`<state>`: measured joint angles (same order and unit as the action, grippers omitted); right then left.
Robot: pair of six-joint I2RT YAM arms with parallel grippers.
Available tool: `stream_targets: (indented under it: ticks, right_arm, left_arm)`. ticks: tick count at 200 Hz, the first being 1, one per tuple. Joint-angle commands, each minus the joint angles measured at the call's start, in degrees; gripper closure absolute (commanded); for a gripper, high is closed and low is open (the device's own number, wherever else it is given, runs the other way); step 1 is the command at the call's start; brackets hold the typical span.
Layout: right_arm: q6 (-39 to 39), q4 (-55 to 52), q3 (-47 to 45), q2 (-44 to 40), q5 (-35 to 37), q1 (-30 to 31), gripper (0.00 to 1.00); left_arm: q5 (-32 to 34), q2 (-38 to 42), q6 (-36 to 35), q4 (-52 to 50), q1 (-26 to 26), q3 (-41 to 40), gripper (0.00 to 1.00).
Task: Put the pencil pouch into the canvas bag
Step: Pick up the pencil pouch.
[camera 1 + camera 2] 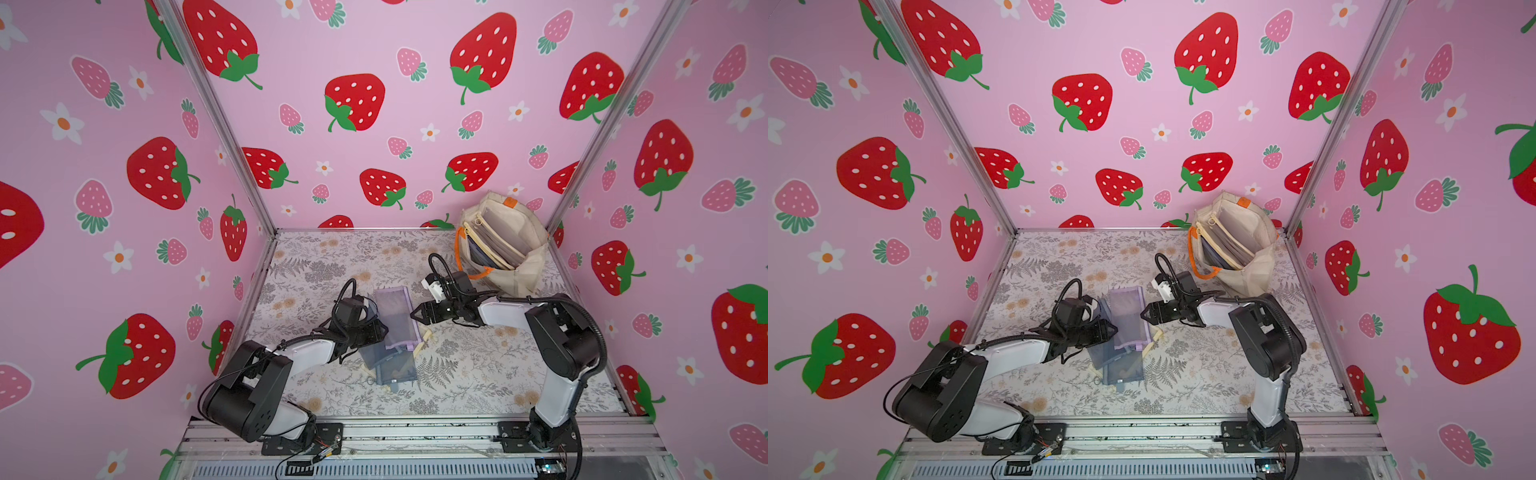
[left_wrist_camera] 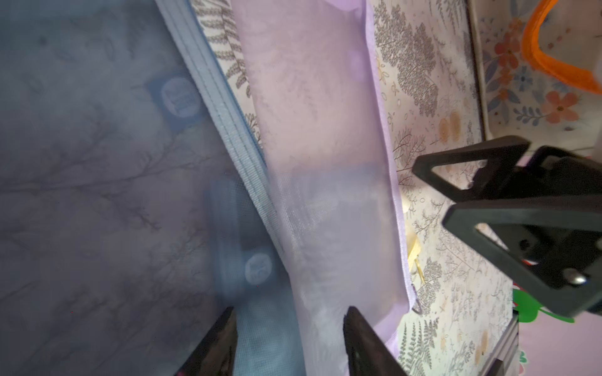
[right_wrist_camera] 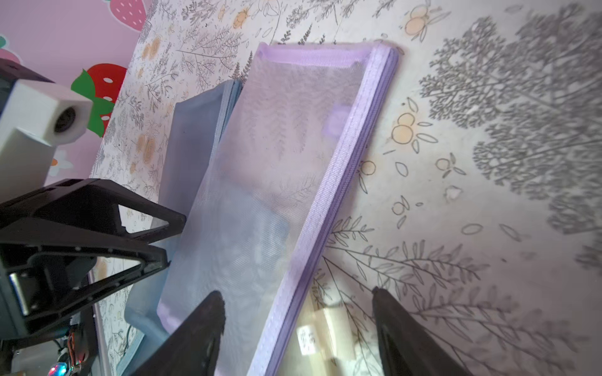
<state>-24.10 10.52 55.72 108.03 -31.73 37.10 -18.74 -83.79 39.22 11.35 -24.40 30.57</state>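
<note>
At mid-table, left claw [image 1: 385,331] and right claw [image 1: 414,316] gape at opposite lilac pencil pouch [image 1: 397,318] edges.

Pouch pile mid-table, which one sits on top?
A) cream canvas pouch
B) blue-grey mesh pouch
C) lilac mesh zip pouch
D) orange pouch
C: in a top view the lilac mesh zip pouch lies over the blue-grey mesh pouches, partly covering them.
</note>
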Motion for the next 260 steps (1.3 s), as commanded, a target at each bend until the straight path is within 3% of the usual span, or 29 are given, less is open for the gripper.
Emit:
stream_targets:
  ticks: [1,68,106,195,260]
  right_arm:
    - [-3.39,4.92,0.62,2.44,-2.59,1.95,0.27]
    - [-4.99,7.93,-0.43,3.59,-3.26,3.97,0.33]
    - [-4.90,8.25,-1.23,2.22,-3.52,4.01,0.34]
    - [-5.06,4.85,-4.95,-12.10,-5.32,0.14,0.20]
    - [-10.61,10.16,-7.12,-17.39,-9.41,-0.89,0.18]
  left_arm:
    - [-3.33,-1.75,3.45,7.47,0.08,0.41,0.50]
    - [-4.44,-6.80,5.24,12.10,-0.94,1.42,0.72]
    - [-4.59,-5.78,4.79,11.80,-0.98,1.41,1.00]
    - [-0.12,12.16,-6.07,-7.75,-1.96,3.77,1.00]
    - [-1.48,21.04,-10.09,-10.85,-2.72,5.66,1.00]
